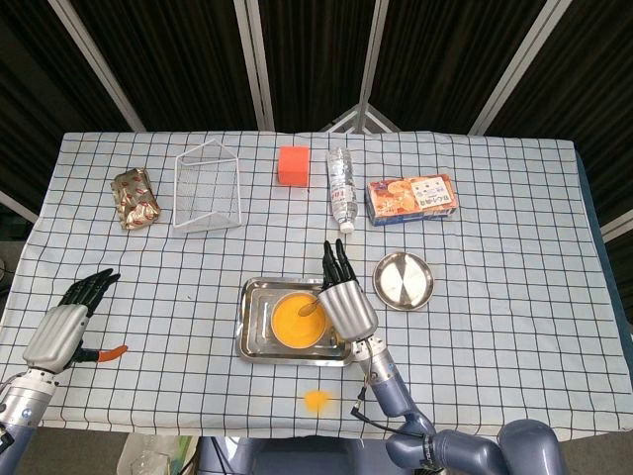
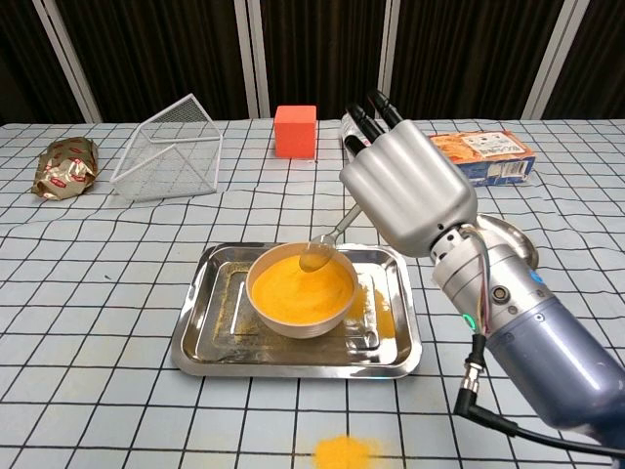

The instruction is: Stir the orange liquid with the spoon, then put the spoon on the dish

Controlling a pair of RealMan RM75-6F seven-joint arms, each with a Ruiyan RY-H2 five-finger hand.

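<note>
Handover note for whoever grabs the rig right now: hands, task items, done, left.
Right hand holds the spoon, its bowl at the far rim of the bowl of orange liquid, which sits in the steel tray.
Left hand is open, idle near the table's front left edge.
Round dish sits right of the tray, nothing on it.
Done: spoon in hand and just above the liquid; how far stirring has got can't be judged.
Left: finish stirring, then set the spoon on the dish.
</note>
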